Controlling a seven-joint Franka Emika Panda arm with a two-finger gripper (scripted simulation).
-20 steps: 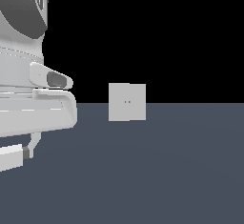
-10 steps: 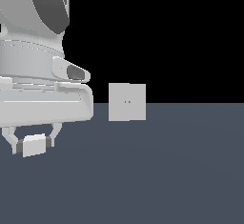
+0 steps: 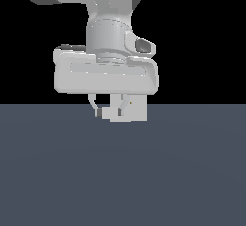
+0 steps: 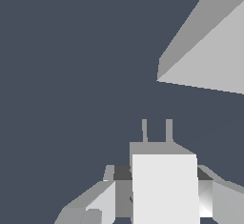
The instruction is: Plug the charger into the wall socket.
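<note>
My gripper [image 3: 109, 113] is shut on the charger [image 4: 164, 185], an off-white block held between my fingers [image 4: 102, 201]. Its two prongs [image 4: 144, 130] stick out in front. In the exterior view the charger [image 3: 114, 115] is hard to tell apart from the plate behind it. The wall socket [image 3: 138, 109], a light-grey upright plate, is mostly hidden behind my gripper there, and one yellowish hole shows. In the wrist view the socket plate [image 4: 209, 61] fills a corner, seen at a slant and apart from the prongs. Its holes do not show there.
A flat dark grey-blue floor [image 3: 182, 172] runs under the gripper and socket. The background above it is black. The robot's large white-grey wrist body [image 3: 105, 73] fills the upper middle of the exterior view.
My gripper has moved toward the exterior view's right with the charger and now stands in front of the socket, covering most of it. The socket has not moved.
</note>
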